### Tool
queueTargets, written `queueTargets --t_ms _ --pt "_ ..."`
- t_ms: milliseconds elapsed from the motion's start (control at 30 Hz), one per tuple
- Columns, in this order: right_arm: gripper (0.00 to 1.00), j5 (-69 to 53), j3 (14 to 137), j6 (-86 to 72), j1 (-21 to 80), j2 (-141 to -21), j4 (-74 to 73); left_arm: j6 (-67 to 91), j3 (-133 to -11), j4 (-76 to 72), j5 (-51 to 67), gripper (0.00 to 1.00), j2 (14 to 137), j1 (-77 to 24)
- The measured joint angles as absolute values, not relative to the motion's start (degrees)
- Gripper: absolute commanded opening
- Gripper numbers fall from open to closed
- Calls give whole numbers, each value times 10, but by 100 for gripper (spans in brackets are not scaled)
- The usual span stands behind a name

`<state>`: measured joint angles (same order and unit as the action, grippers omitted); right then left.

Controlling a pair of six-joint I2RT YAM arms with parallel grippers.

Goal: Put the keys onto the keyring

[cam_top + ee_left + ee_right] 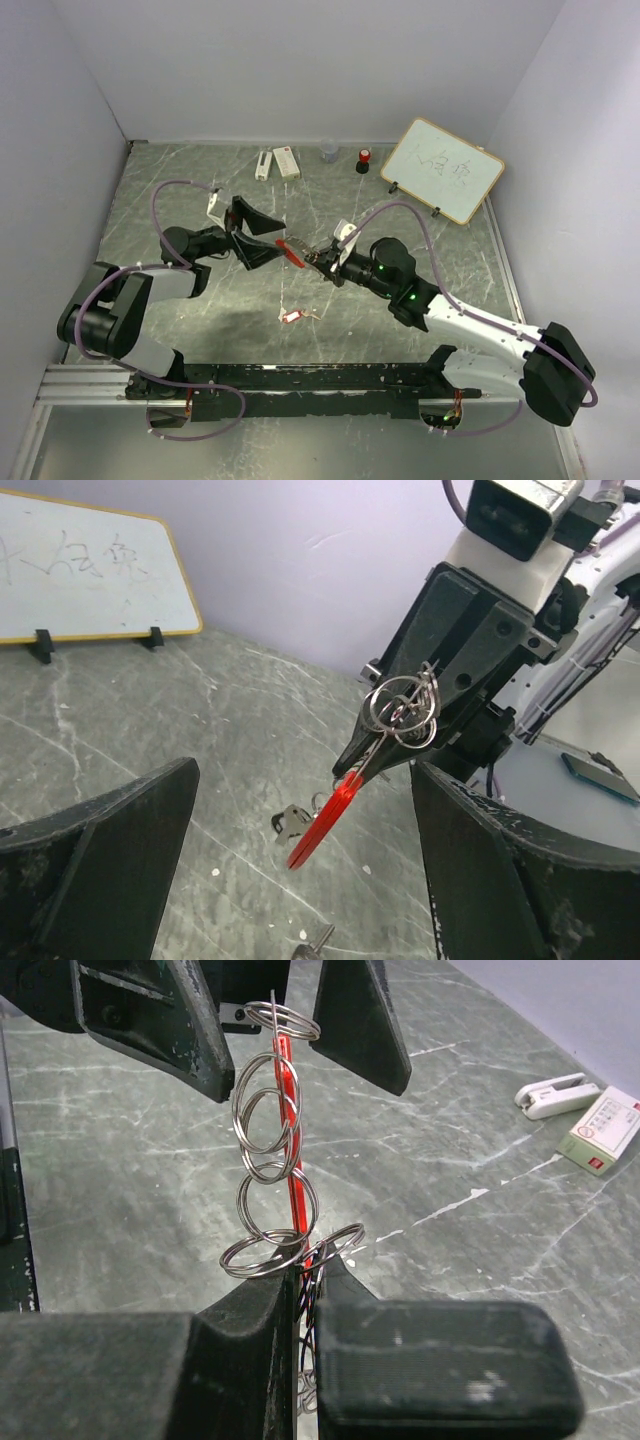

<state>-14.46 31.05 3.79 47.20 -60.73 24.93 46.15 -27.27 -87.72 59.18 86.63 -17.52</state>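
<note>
Silver keyring [292, 1150] tight between right fingers [240, 1360]

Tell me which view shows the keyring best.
Right wrist: the keyring is seen close up, its linked silver rings standing out of the shut right gripper. Left wrist shows the rings bunched, with the red fob hanging below. The top view shows only a small red sliver.

Shown were a left gripper [277, 238] and a right gripper [318, 260], two in all; one keyring [293, 250]; one red-tagged key [292, 316] at 6 o'clock; one whiteboard [443, 170] at 2 o'clock.
</note>
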Motion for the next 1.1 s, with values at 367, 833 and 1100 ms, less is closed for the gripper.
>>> queueTargets --t_ms 367,833,1100 --pt "0 -172 323 44 472 -645 238 475 -326 -878 652 71 896 -227" --pt "0 -174 328 48 469 -646 217 490 -343 -880 698 15 924 -239" --pt "0 -174 328 51 470 -641 210 492 -343 -880 703 79 924 -241"
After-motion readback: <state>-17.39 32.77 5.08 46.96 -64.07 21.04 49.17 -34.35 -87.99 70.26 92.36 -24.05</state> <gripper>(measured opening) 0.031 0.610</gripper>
